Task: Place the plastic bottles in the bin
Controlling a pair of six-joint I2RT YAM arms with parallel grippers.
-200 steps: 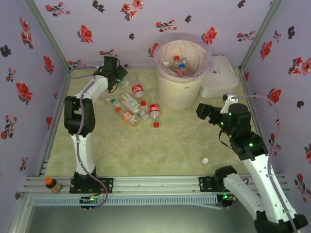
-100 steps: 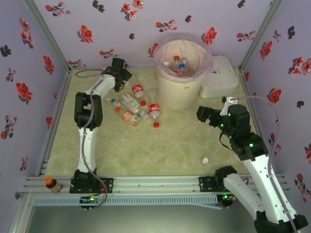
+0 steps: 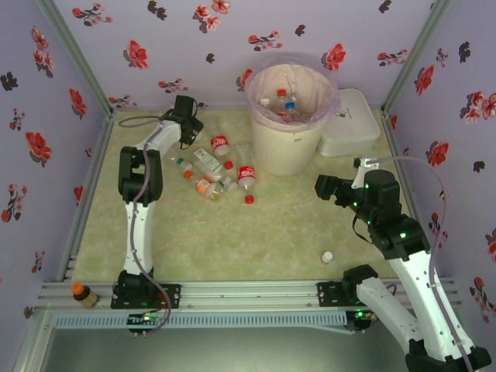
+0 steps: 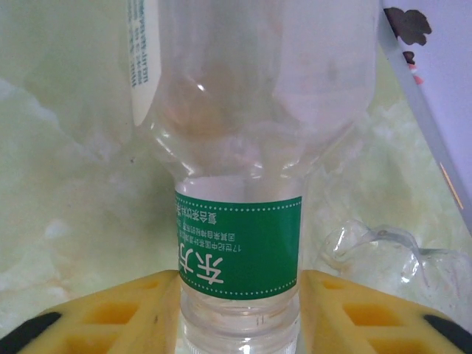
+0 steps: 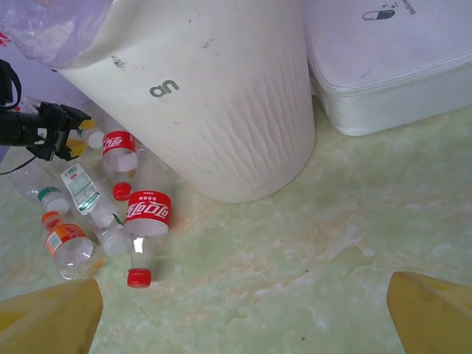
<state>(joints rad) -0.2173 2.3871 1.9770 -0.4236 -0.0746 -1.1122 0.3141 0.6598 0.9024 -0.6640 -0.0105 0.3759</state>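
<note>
My left gripper [image 3: 188, 129] is at the back left of the table, and its yellow fingers [image 4: 110, 310] press both sides of the neck of a clear plastic bottle [image 4: 251, 88] with a green label. A crumpled clear bottle [image 4: 383, 251] lies just beside it. Several more plastic bottles lie in a pile to the left of the bin: a red-label one [image 3: 219, 144], another red-label one [image 3: 246, 175] and an orange-capped one [image 3: 203, 186]. The cream bin [image 3: 287, 147] holds several bottles [image 3: 283, 105]. My right gripper [image 3: 324, 186] hangs open over bare table to the right of the bin [image 5: 221, 96].
A flat white lidded box [image 3: 349, 124] stands against the bin's right side. A small white bottle [image 3: 328, 256] cap lies alone at the front right. An orange-capped bottle [image 3: 81, 293] stands on the front rail at the left. Flowered walls close in the back and sides.
My left gripper has shifted a little to the right along the back wall and closed its jaws onto the green-label bottle's neck. The right arm has barely moved.
</note>
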